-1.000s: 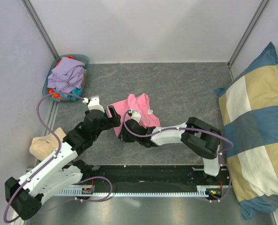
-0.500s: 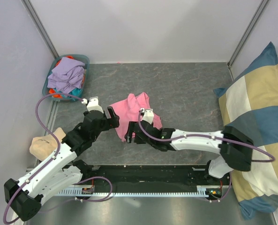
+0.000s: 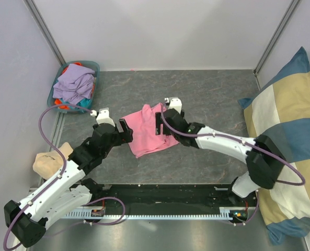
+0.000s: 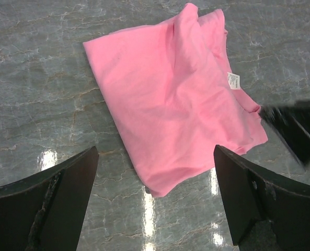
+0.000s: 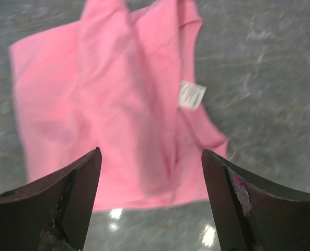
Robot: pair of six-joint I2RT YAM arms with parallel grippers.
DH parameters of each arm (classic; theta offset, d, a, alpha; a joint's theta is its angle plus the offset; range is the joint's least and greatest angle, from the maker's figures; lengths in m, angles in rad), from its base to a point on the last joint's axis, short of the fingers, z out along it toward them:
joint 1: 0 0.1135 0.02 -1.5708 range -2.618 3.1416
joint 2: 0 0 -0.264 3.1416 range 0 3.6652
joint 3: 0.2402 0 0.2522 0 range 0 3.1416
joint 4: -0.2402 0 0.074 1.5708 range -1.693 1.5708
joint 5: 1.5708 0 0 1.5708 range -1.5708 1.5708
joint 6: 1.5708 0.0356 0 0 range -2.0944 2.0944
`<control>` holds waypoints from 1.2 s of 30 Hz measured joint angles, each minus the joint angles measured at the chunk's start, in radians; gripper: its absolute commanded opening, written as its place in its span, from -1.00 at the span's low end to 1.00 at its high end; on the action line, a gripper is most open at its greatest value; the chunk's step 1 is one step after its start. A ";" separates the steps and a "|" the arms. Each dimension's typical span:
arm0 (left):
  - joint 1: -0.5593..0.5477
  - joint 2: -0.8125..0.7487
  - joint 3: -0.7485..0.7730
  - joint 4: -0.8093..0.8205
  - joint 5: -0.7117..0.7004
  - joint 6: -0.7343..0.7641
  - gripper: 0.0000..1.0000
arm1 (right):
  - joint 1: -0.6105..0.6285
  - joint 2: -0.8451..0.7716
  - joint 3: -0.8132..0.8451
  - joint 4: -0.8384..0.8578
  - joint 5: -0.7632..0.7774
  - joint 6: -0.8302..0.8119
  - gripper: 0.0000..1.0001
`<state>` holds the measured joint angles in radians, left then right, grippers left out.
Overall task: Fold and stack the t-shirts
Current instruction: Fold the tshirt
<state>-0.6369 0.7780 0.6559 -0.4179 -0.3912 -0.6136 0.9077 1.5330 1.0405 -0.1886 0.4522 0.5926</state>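
Grey table (image 3: 212, 99) from above: the pink tee (image 3: 147, 137) lies flat between both arms, where each can reach it. Left wrist: left gripper (image 4: 155, 150) hangs over it, fingers wide apart, empty. Right wrist: right gripper (image 5: 150, 152) the same, likely ready to fold.

Pink tee (image 3: 149, 130): bright pink, spread flat near the middle of the table (image 3: 212, 89), roughly folded into a lopsided rectangle with soft creases running near to far. Bunched into a ridge at the far edge, by the neck opening. Small white label (image 4: 233, 80) facing up at the right side.

Other tees: heaped loose in a basket (image 3: 95, 67) at the far left corner. Lavender tee (image 3: 73, 83) crumpled on top, orange tee (image 3: 66, 69) showing at the far and near edges, teal tee (image 3: 84, 103) peeking out at the near right
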 measured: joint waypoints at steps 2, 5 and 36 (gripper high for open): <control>0.000 -0.008 0.000 0.000 0.000 0.000 0.98 | -0.068 0.078 0.045 0.019 -0.040 -0.089 0.69; 0.000 -0.015 0.000 -0.001 0.000 -0.001 0.98 | -0.132 0.176 0.105 0.038 -0.111 -0.197 0.62; 0.000 -0.031 -0.009 -0.008 0.000 -0.016 0.99 | -0.180 0.388 0.196 0.098 -0.544 -0.366 -0.51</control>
<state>-0.6369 0.7467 0.6472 -0.4259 -0.3912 -0.6292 0.7273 1.9205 1.2369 -0.0902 -0.0917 0.2264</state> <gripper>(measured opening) 0.993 0.500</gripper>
